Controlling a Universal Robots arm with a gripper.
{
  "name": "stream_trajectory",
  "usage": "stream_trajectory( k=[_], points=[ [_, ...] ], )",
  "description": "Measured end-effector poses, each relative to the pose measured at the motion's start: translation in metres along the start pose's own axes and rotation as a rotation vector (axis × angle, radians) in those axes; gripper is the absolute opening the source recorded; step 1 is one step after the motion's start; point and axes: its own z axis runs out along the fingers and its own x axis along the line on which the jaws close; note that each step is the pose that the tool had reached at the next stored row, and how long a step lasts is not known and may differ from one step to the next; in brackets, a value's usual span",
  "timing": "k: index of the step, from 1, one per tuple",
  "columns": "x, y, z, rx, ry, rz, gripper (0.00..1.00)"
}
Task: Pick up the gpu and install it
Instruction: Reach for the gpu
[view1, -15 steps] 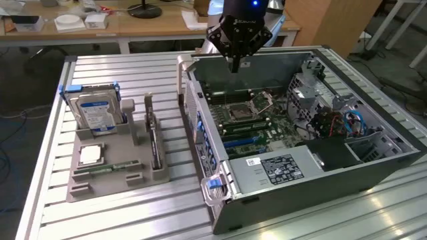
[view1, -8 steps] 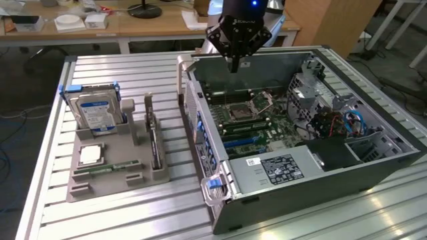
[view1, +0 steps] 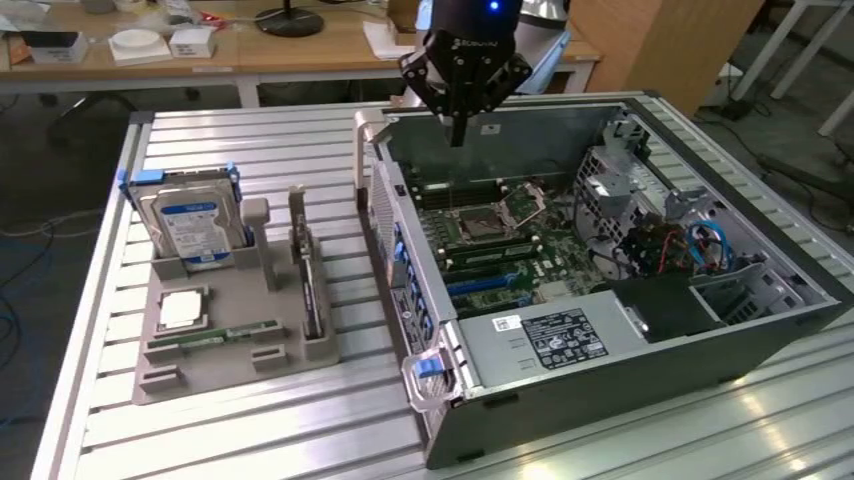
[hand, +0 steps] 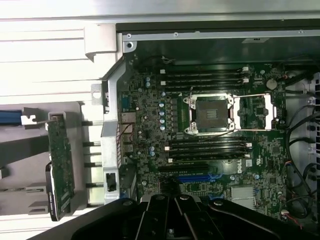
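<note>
In the exterior view, the black gripper hangs over the far end of the dark grey open computer case. Its fingers are pressed together into one point and nothing is between them. The case lies on its side on the ribbed aluminium worktop, with the green motherboard facing up inside it.

To the exterior view's left of the case sits a grey moulded holder. The gpu, a flat card with a green board, stands on edge in a slot along the side of the holder nearest the case. It is well apart from the gripper and untouched.

The same holder carries a silver hard drive with a blue-white label, standing upright at its far end. A square silver processor chip and a narrow green memory stick lie flat nearer the front.

In the wrist view, the gripper appears as a dark mass with its fingers closed against each other, empty, over the motherboard. The square metal-framed processor socket sits between rows of black memory slots, and a blue expansion slot lies close to the gripper. Outside the case wall, the gpu stands in the holder with its green component side showing.
</note>
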Motion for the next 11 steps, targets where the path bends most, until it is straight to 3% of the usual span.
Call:
stream_trajectory(
  k=[11],
  points=[
    [0.021, -0.0016, -0.0002, 0.0000, 0.0000, 0.000, 0.10]
  ],
)
